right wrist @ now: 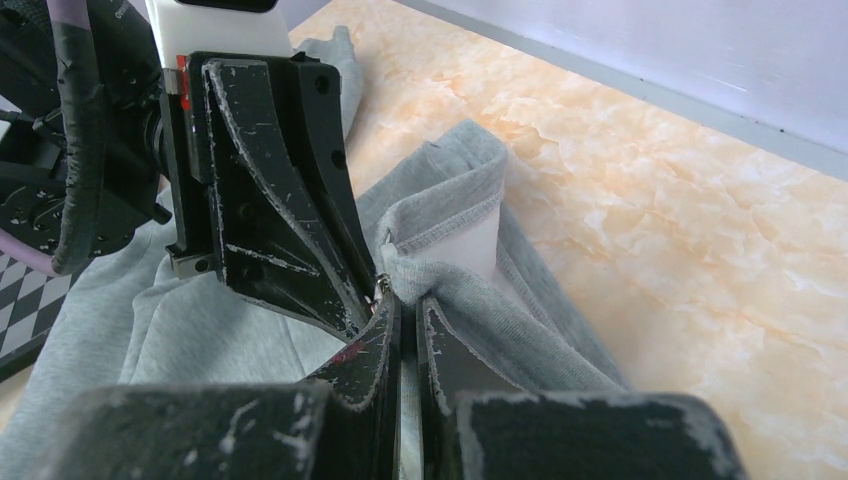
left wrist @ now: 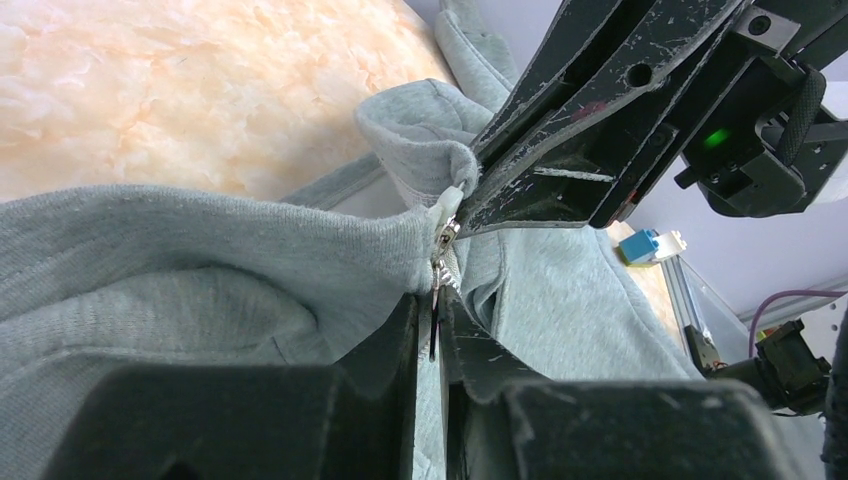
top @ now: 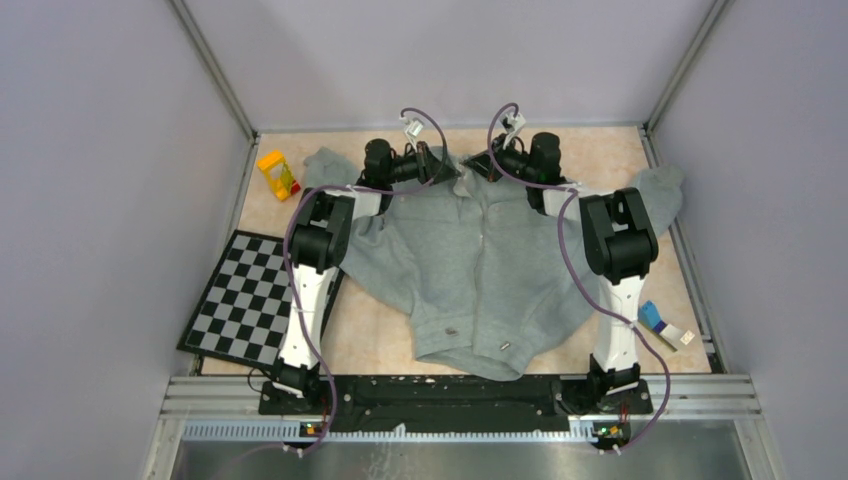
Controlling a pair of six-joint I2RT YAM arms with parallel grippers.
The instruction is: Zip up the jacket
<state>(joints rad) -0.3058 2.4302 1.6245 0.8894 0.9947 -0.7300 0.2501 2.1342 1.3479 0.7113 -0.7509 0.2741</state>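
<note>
Left wrist view: left pincer (left wrist: 432, 335) pinches zipper pull (left wrist: 438, 285) (silvery metal); right pincer (right wrist: 405, 310) pinches jacket (left wrist: 200, 260).

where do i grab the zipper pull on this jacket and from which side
grip the zipper pull, the slim metal tab dangling at the jacket hem. come at its free end, fingers on its two flat faces, where the left gripper sits.

Both arms stretch forward, tips meeting; right fingers (right wrist: 372, 355) pinched shut, left fingers (left wrist: 398, 345) apparently almost closed.
</note>
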